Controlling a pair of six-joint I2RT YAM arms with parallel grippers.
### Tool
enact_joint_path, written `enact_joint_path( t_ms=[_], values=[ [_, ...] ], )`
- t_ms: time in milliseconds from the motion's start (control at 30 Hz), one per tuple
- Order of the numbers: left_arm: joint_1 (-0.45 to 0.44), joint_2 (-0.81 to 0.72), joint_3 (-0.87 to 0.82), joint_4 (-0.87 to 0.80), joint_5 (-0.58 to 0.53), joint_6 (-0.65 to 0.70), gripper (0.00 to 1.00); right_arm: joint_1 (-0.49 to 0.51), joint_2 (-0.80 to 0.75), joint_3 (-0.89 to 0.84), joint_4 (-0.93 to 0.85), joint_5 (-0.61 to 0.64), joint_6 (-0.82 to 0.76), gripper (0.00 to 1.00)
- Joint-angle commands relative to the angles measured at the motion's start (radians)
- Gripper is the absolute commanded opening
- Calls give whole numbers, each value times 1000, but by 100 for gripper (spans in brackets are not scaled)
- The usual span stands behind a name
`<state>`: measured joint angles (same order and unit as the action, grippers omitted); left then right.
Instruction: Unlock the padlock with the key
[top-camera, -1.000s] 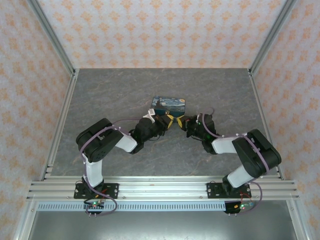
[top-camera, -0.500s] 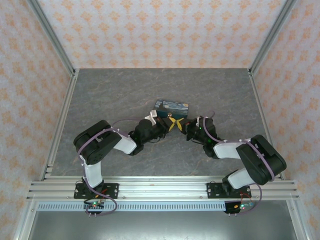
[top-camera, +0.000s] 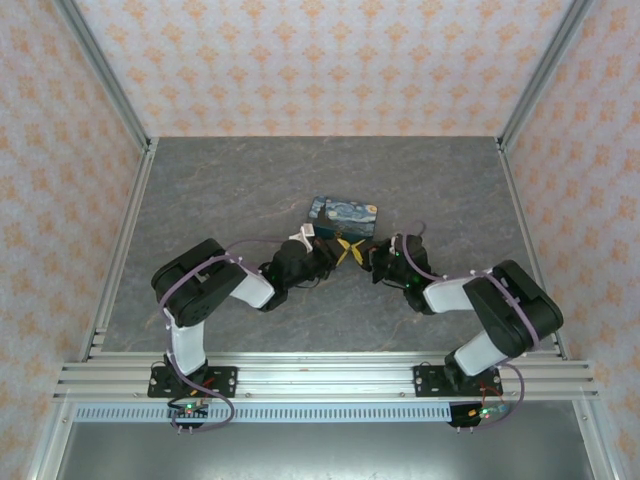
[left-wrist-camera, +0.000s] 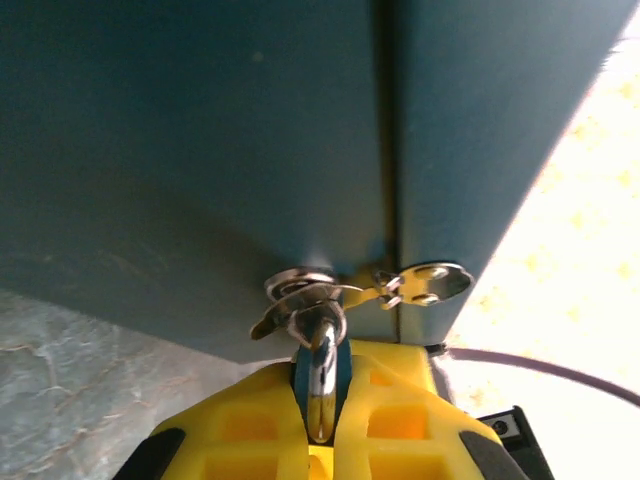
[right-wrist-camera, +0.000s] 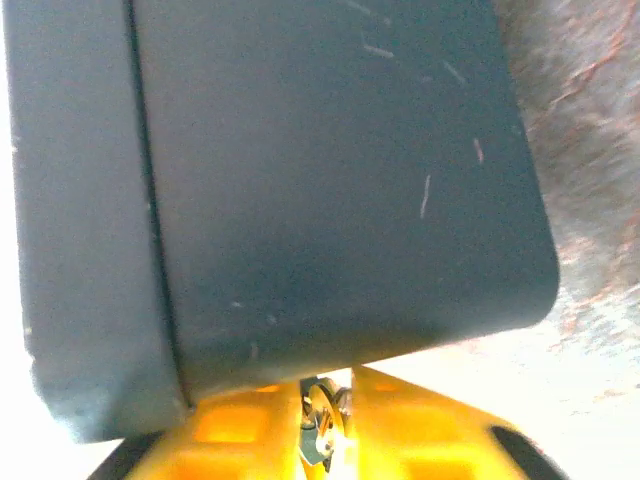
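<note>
Left hand (left-wrist-camera: 321, 362) pinches the padlock (left-wrist-camera: 322, 400) at the box (left-wrist-camera: 200, 150) clasp (left-wrist-camera: 405, 285). Right hand (right-wrist-camera: 325, 400) meets the key (right-wrist-camera: 322, 425), and we can't tell how tightly. If it's loose, the key could drop onto the desk (top-camera: 250, 180).

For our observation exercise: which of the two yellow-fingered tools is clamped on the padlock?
The left tool, shut on the padlock whose silver shackle hooks through the box's latch. The right tool shows a small metal piece between its fingers.

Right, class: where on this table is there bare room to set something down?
Bare: the far table strip between back wall and patterned box; left of the left arm; right of the right arm. Crowded: the middle, where the left tool and right tool meet at the box.
</note>
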<state>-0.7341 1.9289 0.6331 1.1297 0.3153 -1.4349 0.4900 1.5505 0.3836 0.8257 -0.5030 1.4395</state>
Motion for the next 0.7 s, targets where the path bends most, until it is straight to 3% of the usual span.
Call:
enact_joint_path(
  t_ms=[0,133,333,433,667],
  values=[
    [-31,47,3,95,54,37,0,-14,-7,36,-12,-36,-46,37],
    [-18,72,-7,104,42,47,0,-19,-78,17,-107,-48,-108,56],
    [1,79,-7,87,57,57,0,-27,-264,19,-422,-32,-315,62],
    [9,75,-6,59,74,50,0,-27,-323,99,-654,-22,-576,61],
    [28,63,18,-34,150,42,0,-2,-307,212,-804,-42,-987,46]
  ],
)
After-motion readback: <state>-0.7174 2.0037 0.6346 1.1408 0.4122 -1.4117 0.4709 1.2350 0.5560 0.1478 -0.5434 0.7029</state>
